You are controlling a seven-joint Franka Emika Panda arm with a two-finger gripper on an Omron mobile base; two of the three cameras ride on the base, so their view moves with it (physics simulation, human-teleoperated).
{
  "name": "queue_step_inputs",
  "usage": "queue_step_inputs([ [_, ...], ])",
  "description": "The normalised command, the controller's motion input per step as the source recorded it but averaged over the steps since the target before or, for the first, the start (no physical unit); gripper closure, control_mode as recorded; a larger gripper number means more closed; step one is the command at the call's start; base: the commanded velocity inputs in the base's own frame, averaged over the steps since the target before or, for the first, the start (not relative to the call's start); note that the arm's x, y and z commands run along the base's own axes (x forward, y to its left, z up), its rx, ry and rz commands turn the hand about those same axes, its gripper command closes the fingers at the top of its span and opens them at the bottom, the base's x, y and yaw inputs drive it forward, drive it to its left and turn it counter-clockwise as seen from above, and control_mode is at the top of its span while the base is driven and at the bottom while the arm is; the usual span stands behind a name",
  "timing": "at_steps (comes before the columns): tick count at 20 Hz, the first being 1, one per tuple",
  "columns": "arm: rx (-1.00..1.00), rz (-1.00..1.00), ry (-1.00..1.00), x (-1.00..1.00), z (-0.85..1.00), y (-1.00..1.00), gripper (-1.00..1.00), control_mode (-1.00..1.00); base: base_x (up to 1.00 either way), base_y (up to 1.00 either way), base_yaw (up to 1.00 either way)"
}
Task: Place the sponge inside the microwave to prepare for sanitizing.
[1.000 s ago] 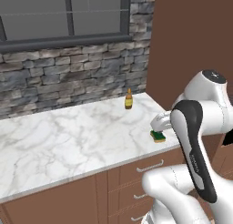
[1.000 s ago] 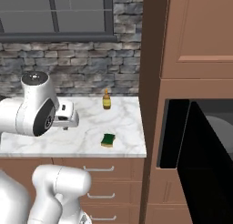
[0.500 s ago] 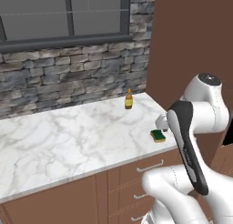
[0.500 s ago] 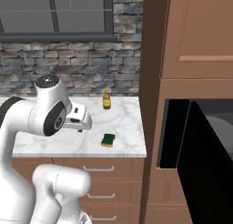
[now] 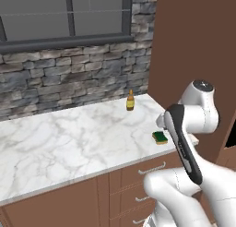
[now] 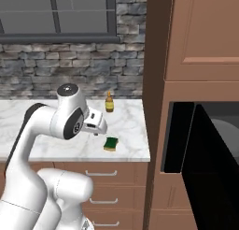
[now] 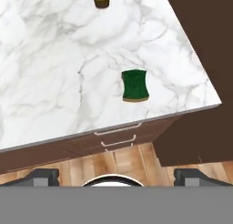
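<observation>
One sponge flat on marble counter, released pincer well above, apart.

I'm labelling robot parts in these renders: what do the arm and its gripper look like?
The arm is glossy white, built of rounded, bulbous links with dark grey joint bands and a round dark cap at one joint. A long black strip runs down one link in the left base view. The gripper has two small dark grey, blocky fingertips. No cables or markings can be made out.
</observation>
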Motion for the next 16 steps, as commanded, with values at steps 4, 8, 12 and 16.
queue_step_inputs([
  [4,0.0,0.0,0.02,0.63,-0.35,-0.09,-1.0,-1.0,0.0,0.0,0.0],
  [8,0.0,0.0,0.14,0.73,-0.31,-0.12,-1.0,-1.0,0.0,0.0,0.0],
  [12,0.0,0.0,0.17,0.66,-0.31,-0.09,-1.0,-1.0,0.0,0.0,0.0],
  [16,-0.05,0.0,0.16,0.56,-0.35,-0.02,-1.0,-1.0,0.0,0.0,0.0],
])
